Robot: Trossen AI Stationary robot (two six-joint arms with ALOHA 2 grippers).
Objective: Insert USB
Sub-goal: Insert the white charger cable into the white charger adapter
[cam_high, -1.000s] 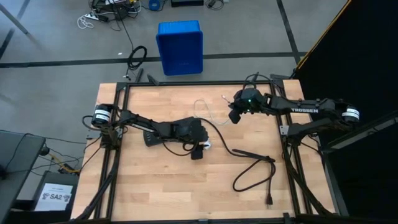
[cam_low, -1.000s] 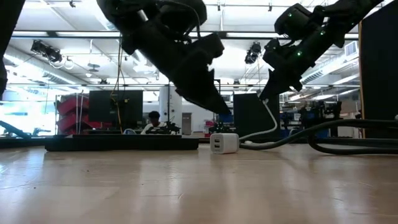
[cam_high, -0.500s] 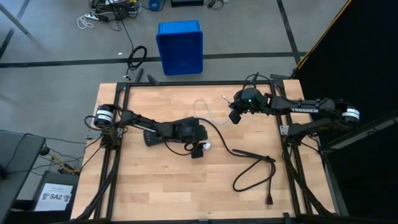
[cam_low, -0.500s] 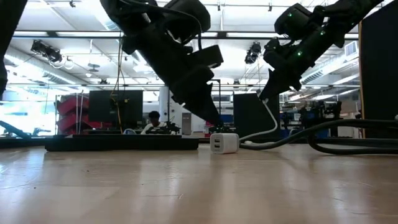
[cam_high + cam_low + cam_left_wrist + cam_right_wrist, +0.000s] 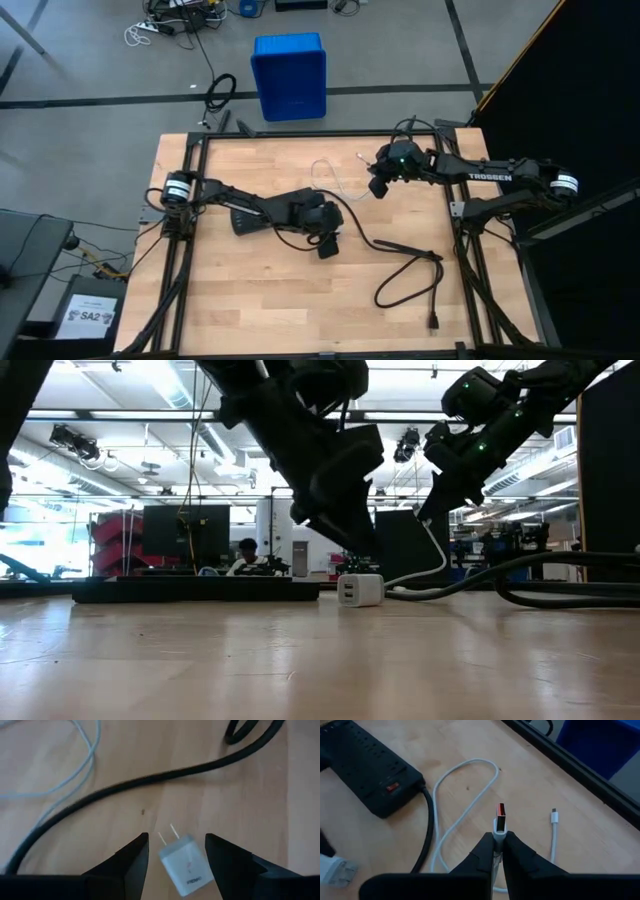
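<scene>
My right gripper is shut on one plug of the thin white USB cable, raised over the table's far right part. The cable's loop and its small other plug lie on the wood. A white charger block lies on the table near the middle, its two prongs showing. My left gripper is open just above it, one finger on either side, apart from it. In the high view the left gripper hides the charger. The low view shows the charger resting on the table. My right gripper pinches the white housing of the cable's USB-A plug between its two fingertips. The metal end with its orange tongue sticks out past the fingertips. The plug is lifted clear. The cable hangs slack below it down to the table.
A black power strip lies left of the middle. Its thick black cord snakes past the charger toward the near right, ending in a plug. A blue bin stands on the floor beyond the far edge.
My left gripper has gone a little toward the table's right edge and now stands over the white charger, which has stayed in place. My right gripper has kept still with the plug.
</scene>
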